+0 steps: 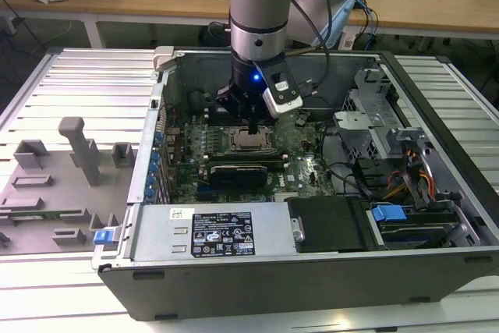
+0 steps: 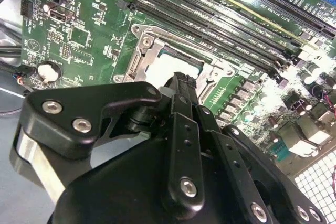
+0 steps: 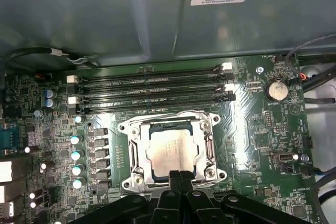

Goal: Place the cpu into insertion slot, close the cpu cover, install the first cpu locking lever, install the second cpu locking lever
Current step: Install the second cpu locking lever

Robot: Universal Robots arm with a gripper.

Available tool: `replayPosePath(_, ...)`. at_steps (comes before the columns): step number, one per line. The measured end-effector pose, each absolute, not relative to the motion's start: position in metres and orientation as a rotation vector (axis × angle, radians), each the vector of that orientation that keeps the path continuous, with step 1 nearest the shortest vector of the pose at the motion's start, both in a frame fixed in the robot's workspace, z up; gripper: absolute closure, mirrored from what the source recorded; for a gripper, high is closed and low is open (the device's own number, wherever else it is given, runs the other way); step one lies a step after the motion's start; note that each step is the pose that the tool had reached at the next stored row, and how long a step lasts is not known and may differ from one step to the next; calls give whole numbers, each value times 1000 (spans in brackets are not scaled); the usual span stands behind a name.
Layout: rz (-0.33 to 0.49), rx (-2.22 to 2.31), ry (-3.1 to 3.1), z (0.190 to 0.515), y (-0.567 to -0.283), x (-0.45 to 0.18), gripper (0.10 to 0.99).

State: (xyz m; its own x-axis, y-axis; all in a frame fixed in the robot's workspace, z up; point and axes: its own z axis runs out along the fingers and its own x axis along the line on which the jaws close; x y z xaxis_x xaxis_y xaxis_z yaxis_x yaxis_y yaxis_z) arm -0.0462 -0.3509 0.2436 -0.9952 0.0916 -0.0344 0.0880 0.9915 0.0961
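The cpu [image 3: 173,148] lies flat in the insertion slot on the green motherboard, its silver top showing through the window of the cpu cover [image 3: 137,153], which lies down around it. In the exterior view the cpu [image 1: 251,140] sits in the middle of the open computer case. My gripper [image 3: 180,176] hangs just above the cpu, fingers pressed together with nothing between them. The second wrist view shows the gripper [image 2: 181,81] in front of the cpu [image 2: 168,69] and the cover [image 2: 142,56]. I cannot tell how the locking levers stand.
Long black memory slots [image 3: 152,90] run beside the socket, with a coin battery [image 3: 275,89] off to one side. The case holds a power supply [image 1: 210,232], a drive cage [image 1: 374,115] and cables [image 1: 351,177]. A grey fixture tray [image 1: 54,177] lies at the exterior view's left.
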Motion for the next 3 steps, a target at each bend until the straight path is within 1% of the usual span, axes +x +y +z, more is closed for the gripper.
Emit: replayPosePath(3,146,140,3096,244,-351,-46,980)
